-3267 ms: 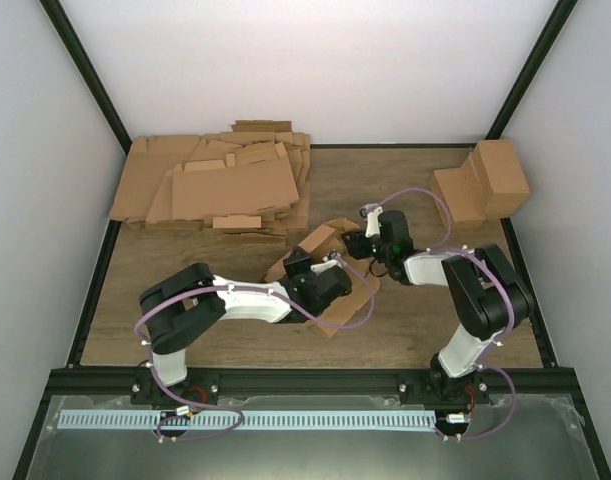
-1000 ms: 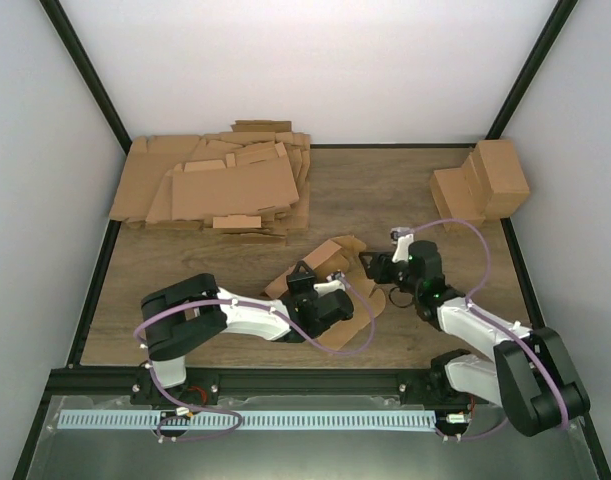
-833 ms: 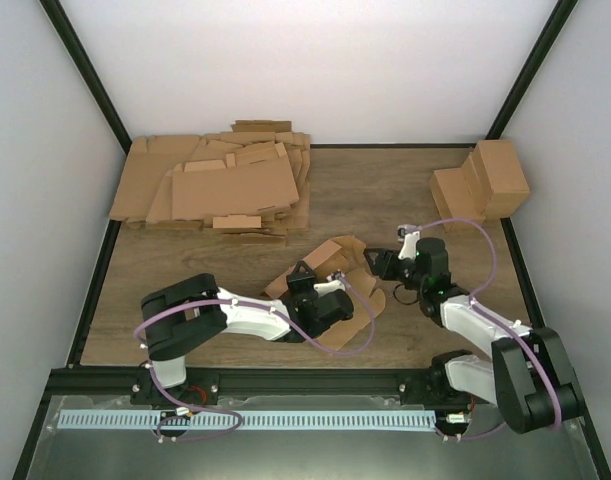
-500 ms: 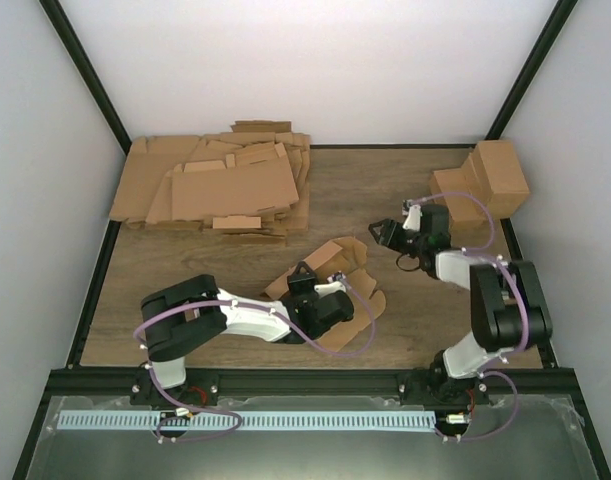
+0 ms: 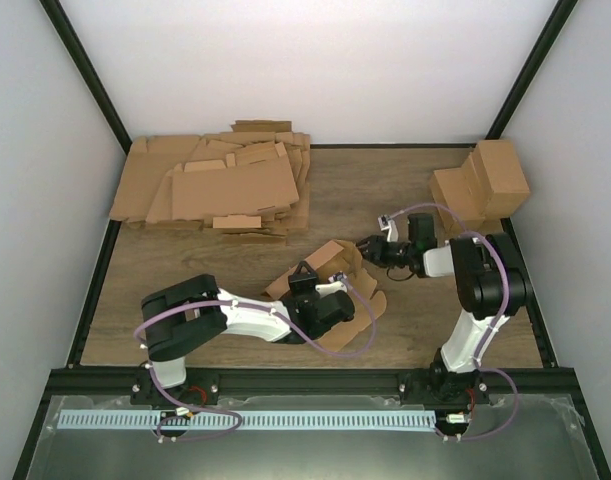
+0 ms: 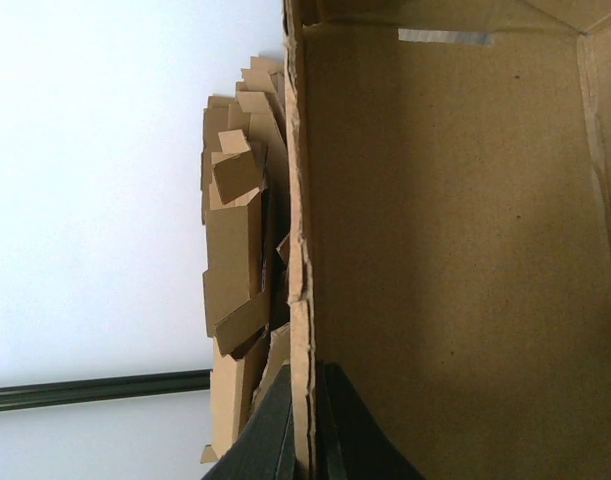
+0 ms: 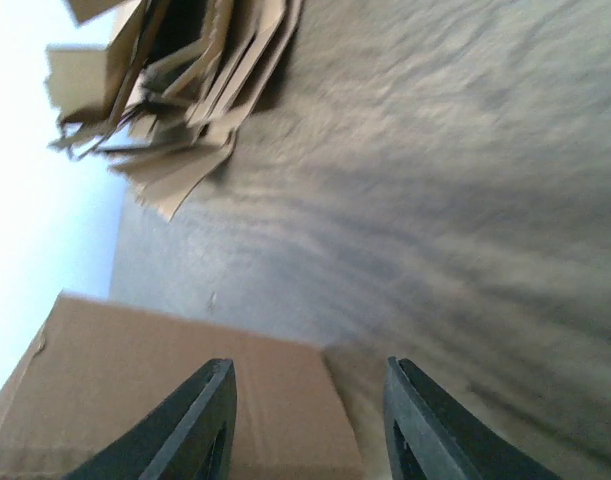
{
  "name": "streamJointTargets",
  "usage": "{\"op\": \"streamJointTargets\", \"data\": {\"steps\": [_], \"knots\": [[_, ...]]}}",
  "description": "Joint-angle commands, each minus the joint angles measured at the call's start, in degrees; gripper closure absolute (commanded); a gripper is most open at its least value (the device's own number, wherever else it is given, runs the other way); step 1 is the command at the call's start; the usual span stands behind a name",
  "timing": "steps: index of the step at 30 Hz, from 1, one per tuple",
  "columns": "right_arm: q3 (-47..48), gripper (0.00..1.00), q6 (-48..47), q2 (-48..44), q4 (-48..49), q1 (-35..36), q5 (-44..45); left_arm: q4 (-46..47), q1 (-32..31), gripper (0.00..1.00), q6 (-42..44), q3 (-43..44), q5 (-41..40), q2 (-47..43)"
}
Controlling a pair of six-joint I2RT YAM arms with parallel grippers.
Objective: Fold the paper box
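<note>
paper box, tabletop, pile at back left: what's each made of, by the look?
Paper box: brown cardboard, matte and uncoated; speckled fibrous face, ragged cut edge, pressed-in creases. Tabletop: wood-grain pattern with a dull sheen; solid wood or laminate, cannot tell which. Pile of sheets: likely the same plain brown cardboard, going by colour and flat die-cut shapes.

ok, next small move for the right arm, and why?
Probably ease the right pincer forward until the box flap edge sits between its open jaws. The left pincer is pinching a wall; the right one is open beside the flap, holding nothing.
</note>
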Motion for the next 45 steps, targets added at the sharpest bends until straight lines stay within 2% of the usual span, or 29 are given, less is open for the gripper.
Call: {"op": "streamJointTargets", "data": {"steps": [1,10,19,30,36,45], "knots": [[-4.22,0.58,-1.2,-3.01,8.83,1.93,-7.25,1.34,-0.36,0.96,0.41,-0.06,-0.22,-0.09],[-9.12,0.58,-4.47,-6.45,12.14,4.0,-3.3,1.76,-0.39,0.96,1.02,-0.14,0.38,-1.15],[-17.24,0.58,-6.03,-10.25,22.62,6.39,2.54,1.69,-0.36,0.96,1.23,-0.37,1.15,-1.83],[-16.01,0.58,-9.19,-11.85,20.51,9.13,8.24,0.7,-1.02,0.96,1.18,-0.16,1.78,-2.69],[-15.07,0.48,-11.32,-11.48,19.82,11.62,13.52,0.58,-1.2,0.96,0.89,-0.5,1.98,-2.76],[-16.05,0.51,-14.03,-10.61,26.89,16.02,24.01,-0.26,-1.41,0.96,0.28,-0.19,2.6,-2.7]]}}
